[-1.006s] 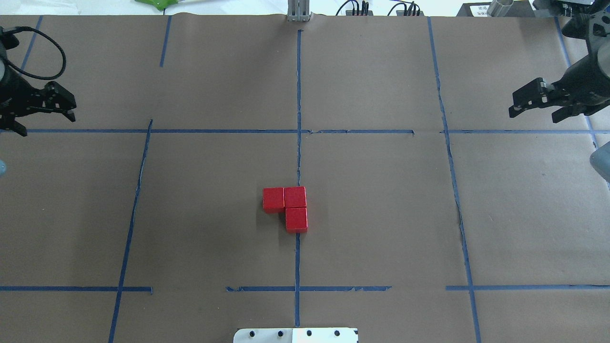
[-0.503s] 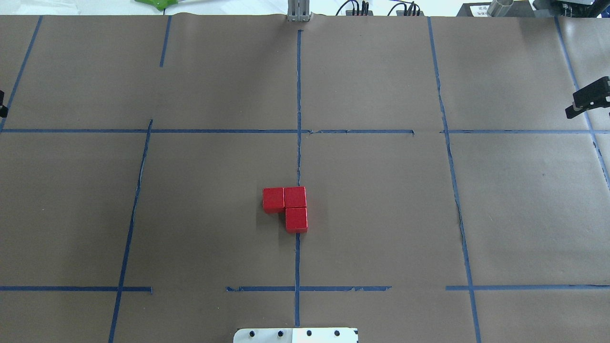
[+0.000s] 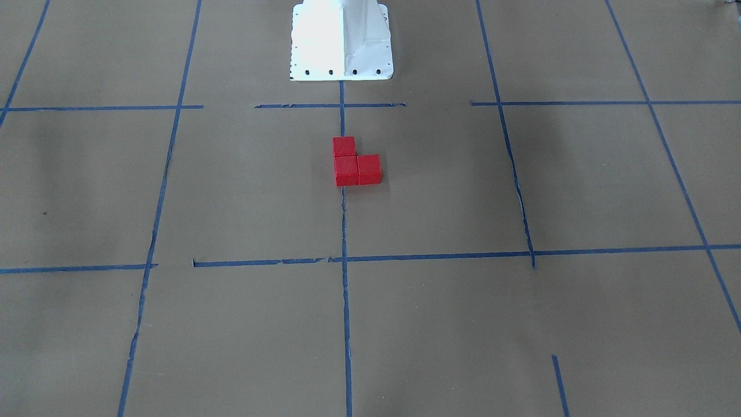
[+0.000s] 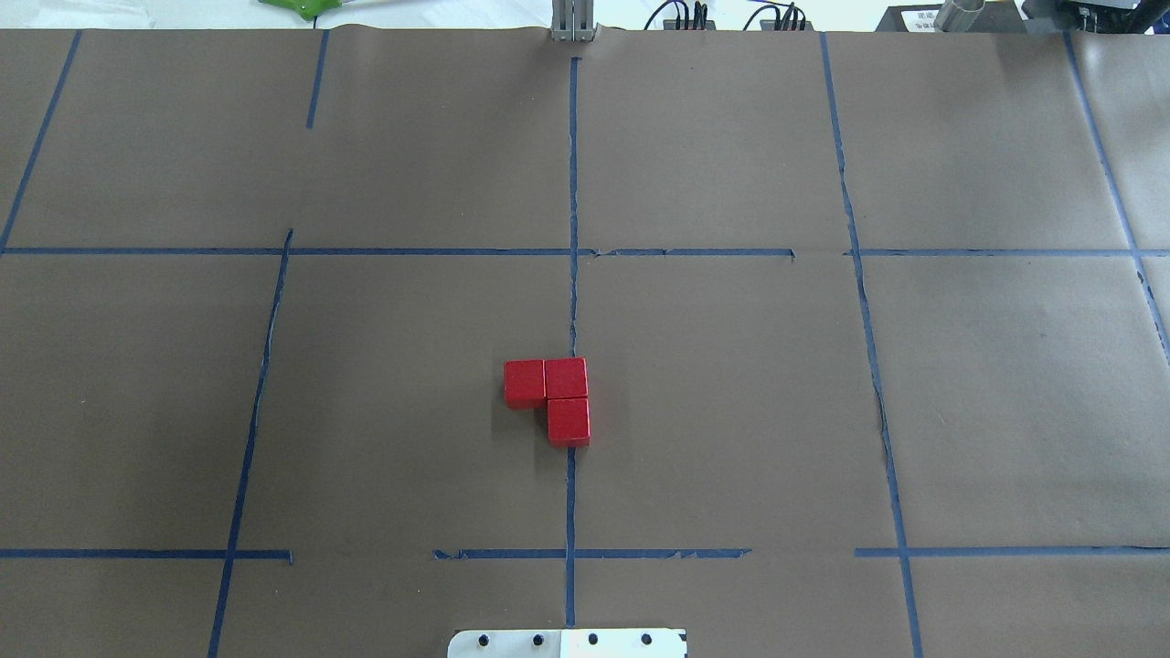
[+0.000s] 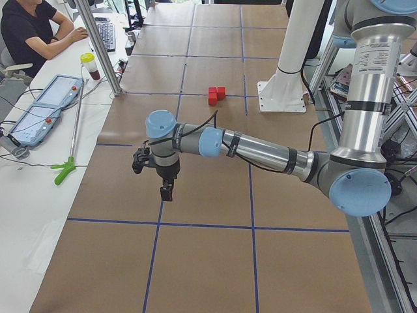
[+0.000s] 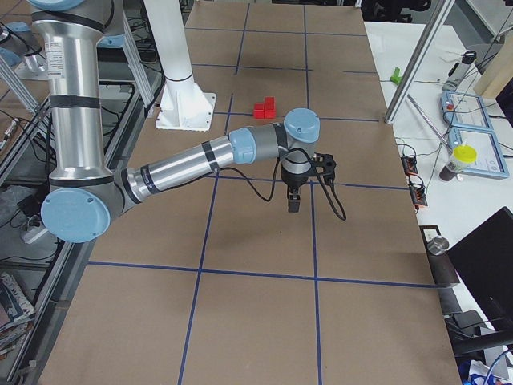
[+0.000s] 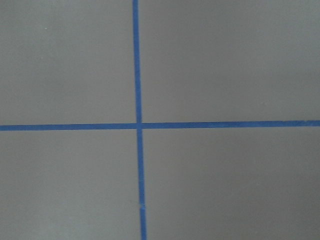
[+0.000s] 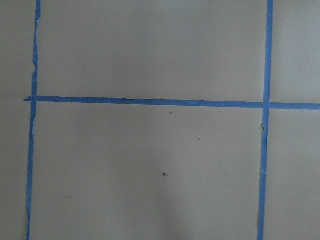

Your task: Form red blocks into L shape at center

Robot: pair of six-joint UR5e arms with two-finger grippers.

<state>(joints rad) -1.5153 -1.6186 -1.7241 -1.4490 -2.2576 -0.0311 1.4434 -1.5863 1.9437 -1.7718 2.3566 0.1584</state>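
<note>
Left gripper (image 5: pixel 166 190): appearing only in the exterior left view, left of middle, it is hanging over bare paper and pointing down, well apart from the cubes. I cannot tell whether its fingers are parted or closed.
Left wrist view: showing nothing but brown paper and a crossing of blue tape.
Red blocks (image 4: pixel 566 378): sitting just below the middle of the overhead frame, touching one another in an L. The left cube (image 4: pixel 524 384) is lying beside the corner cube (image 4: pixel 566 364), and the lower cube (image 4: pixel 569 422) is lying directly beneath the corner cube.
Center (image 4: pixel 658 393): the blue tape line (image 4: pixel 573 302) is running top to bottom through it. The corner and lower cubes are sitting on that line, and the left cube is sitting just left of it.
Right gripper (image 6: pixel 294 200): appearing only in the exterior right view, near mid-frame, it is hanging over paper beside a tape line. I cannot tell its state either.
</note>
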